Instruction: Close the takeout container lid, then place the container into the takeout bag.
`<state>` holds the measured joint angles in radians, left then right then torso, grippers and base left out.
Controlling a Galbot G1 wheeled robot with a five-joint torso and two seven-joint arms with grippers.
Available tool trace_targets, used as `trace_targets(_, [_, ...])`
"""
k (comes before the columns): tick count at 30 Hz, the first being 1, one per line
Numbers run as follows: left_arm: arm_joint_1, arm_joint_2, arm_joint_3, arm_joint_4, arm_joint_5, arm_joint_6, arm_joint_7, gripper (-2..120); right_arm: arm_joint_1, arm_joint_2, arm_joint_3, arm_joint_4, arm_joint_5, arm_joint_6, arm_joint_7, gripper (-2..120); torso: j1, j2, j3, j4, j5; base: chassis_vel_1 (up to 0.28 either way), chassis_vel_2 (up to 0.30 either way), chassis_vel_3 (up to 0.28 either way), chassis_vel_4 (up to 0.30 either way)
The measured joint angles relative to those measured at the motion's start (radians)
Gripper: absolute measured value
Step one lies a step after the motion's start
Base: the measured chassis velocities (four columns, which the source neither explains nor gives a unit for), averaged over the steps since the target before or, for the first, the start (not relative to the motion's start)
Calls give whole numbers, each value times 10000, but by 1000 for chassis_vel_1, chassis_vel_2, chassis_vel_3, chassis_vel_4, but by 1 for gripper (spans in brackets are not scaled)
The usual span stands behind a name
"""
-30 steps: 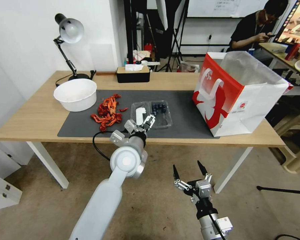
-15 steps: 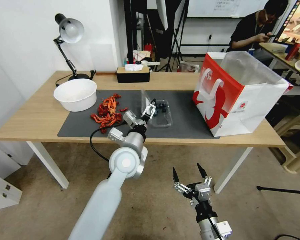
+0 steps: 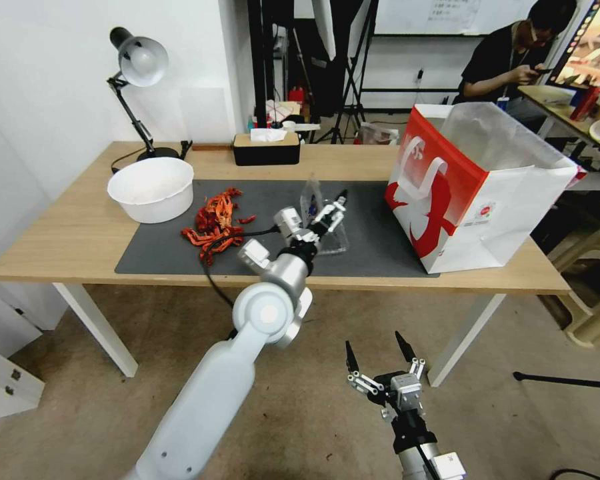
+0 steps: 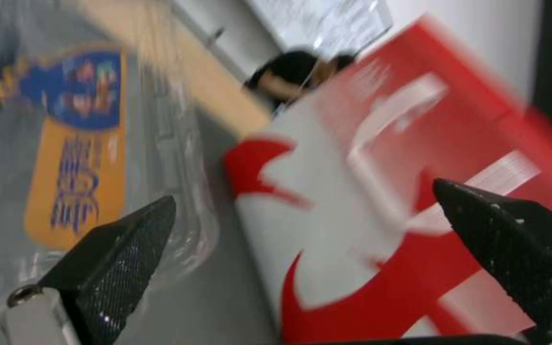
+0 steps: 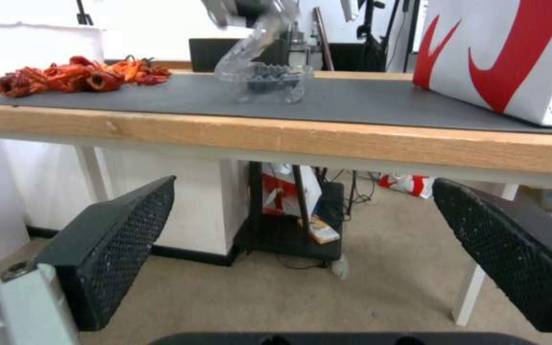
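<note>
The takeout container (image 3: 332, 239) is a clear clamshell on the grey mat (image 3: 160, 250), with dark blueberries (image 5: 270, 79) in its base. Its lid (image 3: 311, 193) stands nearly upright on the hinge, tilted over the base in the right wrist view (image 5: 250, 43). My left gripper (image 3: 332, 208) is open against the lid's outer side; in the left wrist view (image 4: 314, 230) one finger (image 4: 116, 258) lies beside the lid's orange and blue label (image 4: 78, 143). The takeout bag (image 3: 473, 193), red-fronted with white sides, stands open to the right. My right gripper (image 3: 375, 353) hangs open below the table's front edge.
A white bowl (image 3: 151, 188) and a heap of red crayfish (image 3: 215, 223) lie left of the container. A black tissue box (image 3: 266, 148) and a desk lamp (image 3: 139, 63) stand at the back. Bare mat separates container and bag.
My left gripper swept to the right and farther in, lifting the lid from flat on the mat to nearly upright over the base. The right gripper sank slightly.
</note>
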<state>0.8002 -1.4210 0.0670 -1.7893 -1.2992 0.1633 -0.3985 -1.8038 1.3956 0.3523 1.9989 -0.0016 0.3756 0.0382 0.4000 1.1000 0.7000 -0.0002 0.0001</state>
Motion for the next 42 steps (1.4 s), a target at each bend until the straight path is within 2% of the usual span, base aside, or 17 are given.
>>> trace_targets(2, [-285,-143,150,371,-205,215,-523,100,-1,3,16,20,50,-7,4,100,0,0,0,-1,-1,0,0,0,0])
trace_targets(4, [-333,-152,174,440,-221,222,-595,100,-1,6,16,40,83,-16,3,100,1,0,0,1,0,0,0,0,0])
trace_targets(10, [-546,-114,209,668,-224,253,-1148,83,19,4,-39,300,676,-82,-331,100,0,0,0,2,0,0,0,0,0])
trace_targets(11, [-558,-43,202,726,-122,345,-1253,73,110,-86,-34,571,1690,-253,-879,100,0,-1,0,1,-1,0,0,0,0])
trace_targets(16, [-515,70,213,745,71,591,-1413,60,452,-389,234,1141,3569,-910,-1647,100,0,0,1,3,-1,0,0,0,0])
trace_targets(18, [-468,91,231,749,140,635,-1509,50,801,-694,543,1610,5101,-1565,-1991,100,0,0,1,3,-2,0,0,0,0])
trace_targets(19, [-445,95,231,756,169,640,-1558,43,1201,-990,772,2009,6629,-2178,-1997,100,0,0,0,1,0,0,0,0,0])
trace_targets(20, [-445,95,231,756,169,640,-1558,43,1201,-990,772,2009,6629,-2178,-1997,100,0,0,0,1,0,0,0,0,0])
trace_targets(22, [-429,105,232,759,177,641,-1573,36,1678,-1254,925,2339,8130,-2756,-1746,100,0,0,0,0,-2,0,0,0,0])
trace_targets(23, [-417,130,232,759,177,641,-1590,29,2357,-1541,1030,2532,9738,-3387,-1293,100,0,0,0,2,-1,0,0,0,0])
trace_targets(24, [-417,130,232,759,177,641,-1590,29,2357,-1541,1030,2532,9738,-3387,-1293,100,0,0,0,2,-1,0,0,0,0])
trace_targets(27, [-416,183,232,767,177,634,-1613,15,3683,-1982,1064,2423,11853,-4304,-369,100,0,1,0,3,-1,0,0,0,0])
trace_targets(30, [-418,201,220,773,177,627,-1628,10,4252,-2142,1030,2207,12558,-4712,27,100,1,1,1,1,0,0,0,0,0])
trace_targets(31, [-420,230,198,773,175,620,-1631,3,4831,-2273,966,1911,13074,-5059,384,100,0,1,2,1,0,0,0,0,0])
trace_targets(32, [-414,304,142,776,167,608,-1640,0,6768,-2467,548,792,14098,-5816,1517,100,3,0,2,4,0,0,0,0,0])
trace_targets(36, [-325,318,125,787,166,603,-1646,0,8338,-2425,-64,-374,14301,-6733,2944,100,3,0,2,3,-2,0,0,0,0])
trace_targets(42, [-269,302,118,891,186,578,-1646,0,9669,-2318,-686,-1548,14292,-7878,3865,100,3,0,2,3,-2,0,0,0,0])
